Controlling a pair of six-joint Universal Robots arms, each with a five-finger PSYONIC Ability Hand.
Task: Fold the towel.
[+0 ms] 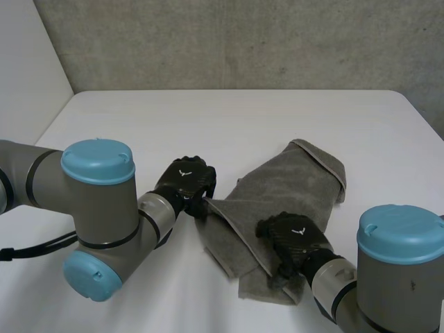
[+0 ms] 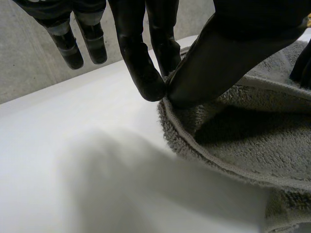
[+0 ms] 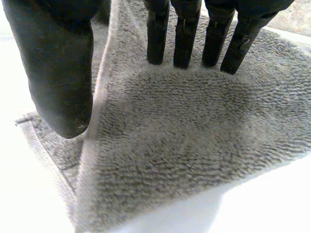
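White table in head view, matte and bare around the cloth. Grey concrete wall runs behind it and a white side wall stands on the left. The grey towel lies diagonally, right of centre, with its far end folded over and a flap turned up along its near left side. The left hand sits at the towel's left corner, fingers curled onto it. The right hand rests on the towel's near end, close to the table's front edge.

Left wrist view: the thumb and one finger of the left hand close together on the towel corner, pinching its hem and lifting it just off the table. The other fingers hang straight and hold nothing. The concrete wall shows beyond the table edge.

Right wrist view: the right hand is spread, with its fingers straight and their tips down on the towel. The thumb stands apart, just beside a raised hem, gripping nothing. Bare table shows past the towel's edge.
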